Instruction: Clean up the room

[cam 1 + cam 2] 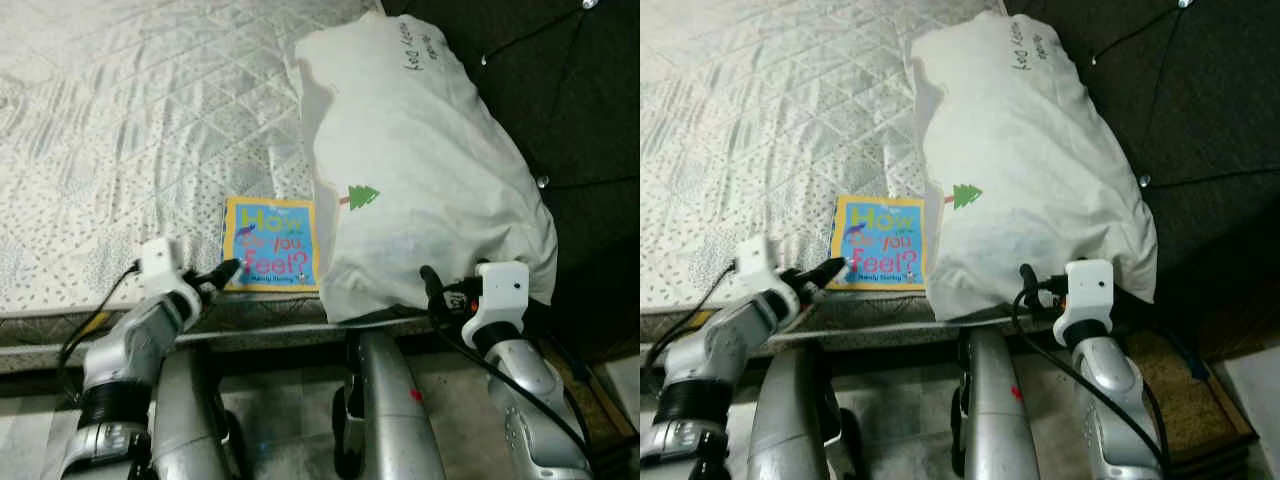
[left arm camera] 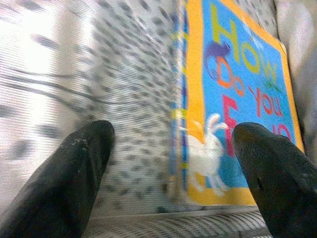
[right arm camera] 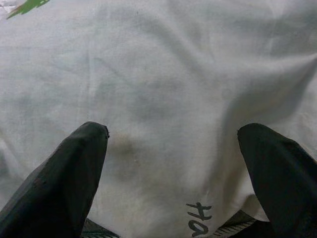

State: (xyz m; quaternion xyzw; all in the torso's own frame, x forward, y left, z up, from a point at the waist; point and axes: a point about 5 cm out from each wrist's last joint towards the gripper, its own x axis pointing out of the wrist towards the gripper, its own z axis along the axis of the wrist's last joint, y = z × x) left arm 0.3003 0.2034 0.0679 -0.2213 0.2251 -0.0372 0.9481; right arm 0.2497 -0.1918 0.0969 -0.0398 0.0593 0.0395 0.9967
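Observation:
A yellow and blue picture book [image 1: 270, 243] lies flat on the quilted mattress [image 1: 130, 120], close to its near edge. A big white pillow [image 1: 420, 170] with a small green tree mark lies right of the book and touches the book's right edge. My left gripper [image 1: 222, 273] is open at the book's near left corner; in the left wrist view the book [image 2: 237, 109] sits ahead, with its near left corner in the gap between the fingers [image 2: 74, 173]. My right gripper [image 3: 173, 163] is open and points at the pillow's near side [image 3: 163, 89].
A dark tufted headboard [image 1: 560, 90] rises right of the pillow. The mattress's near edge [image 1: 260, 320] runs across just ahead of both wrists. Below it are my silver legs [image 1: 385, 410] and a tiled floor [image 1: 30, 430].

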